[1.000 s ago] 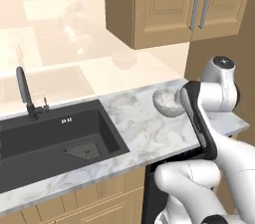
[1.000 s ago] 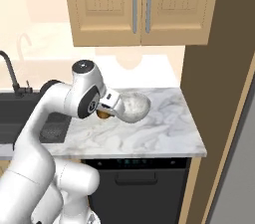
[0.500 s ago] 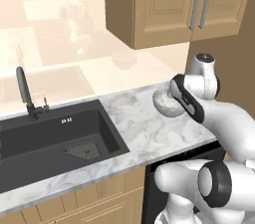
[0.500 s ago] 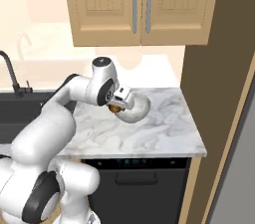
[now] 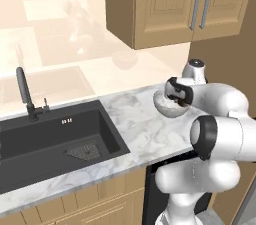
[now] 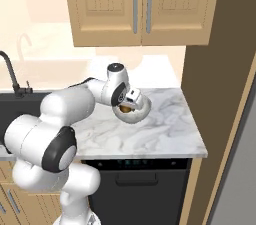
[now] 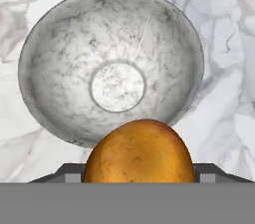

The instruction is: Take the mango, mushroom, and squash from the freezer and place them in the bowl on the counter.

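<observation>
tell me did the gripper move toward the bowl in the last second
Yes. Against the unmoved bowl on the counter, the gripper swung from the sink side to over its rim, carrying the orange fruit.

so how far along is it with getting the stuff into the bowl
Nothing looks delivered yet: the bowl on the counter is empty in the hand view. In hand: the gripper holds an orange-yellow rounded fruit, apparently the mango, just above the bowl, not yet released. Left: drop it in, then bring the mushroom and squash from the freezer.
</observation>
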{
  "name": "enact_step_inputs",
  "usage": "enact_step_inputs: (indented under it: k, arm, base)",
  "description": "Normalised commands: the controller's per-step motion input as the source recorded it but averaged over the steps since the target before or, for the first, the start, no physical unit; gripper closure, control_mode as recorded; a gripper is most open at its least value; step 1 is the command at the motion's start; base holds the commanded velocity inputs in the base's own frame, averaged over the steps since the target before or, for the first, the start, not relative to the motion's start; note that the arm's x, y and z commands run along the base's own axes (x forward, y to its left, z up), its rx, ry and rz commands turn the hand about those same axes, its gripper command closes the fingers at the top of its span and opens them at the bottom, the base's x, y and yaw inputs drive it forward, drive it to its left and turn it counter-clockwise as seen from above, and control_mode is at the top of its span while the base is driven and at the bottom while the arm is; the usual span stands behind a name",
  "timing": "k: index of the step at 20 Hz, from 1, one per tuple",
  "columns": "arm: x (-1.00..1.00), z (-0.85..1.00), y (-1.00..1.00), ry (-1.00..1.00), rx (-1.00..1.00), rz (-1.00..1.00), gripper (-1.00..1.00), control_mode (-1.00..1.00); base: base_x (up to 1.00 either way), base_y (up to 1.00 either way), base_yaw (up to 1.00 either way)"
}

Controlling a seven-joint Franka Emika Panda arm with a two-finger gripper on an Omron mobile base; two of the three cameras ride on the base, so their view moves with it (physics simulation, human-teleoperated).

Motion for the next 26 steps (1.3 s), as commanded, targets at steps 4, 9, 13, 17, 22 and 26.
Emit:
enact_step_inputs:
  k: [4, 9, 13, 17, 22, 26]
  arm:
    - [0.75, -0.24, -0.18, 0.04, 0.0, 0.0, 1.0, -1.0]
    - [0.47, -0.01, -0.04, 0.01, 0.0, 0.0, 1.0, -1.0]
    - [0.2, -0.11, 0.0, 0.02, 0.0, 0.01, 1.0, -1.0]
    - [0.01, -0.2, 0.0, 0.01, 0.0, 0.03, 1.0, -1.0]
    - [0.0, -0.19, 0.0, 0.01, 0.0, 0.02, 1.0, -1.0]
    - [0.0, -0.17, 0.04, 0.0, 0.0, 0.01, 1.0, -1.0]
  base:
    - [0.0, 0.0, 0.0]
    - [0.0, 0.0, 0.0]
    - [0.0, 0.0, 0.0]
    - [0.0, 0.0, 0.0]
    - [0.0, 0.0, 0.0]
    - [0.0, 0.0, 0.0]
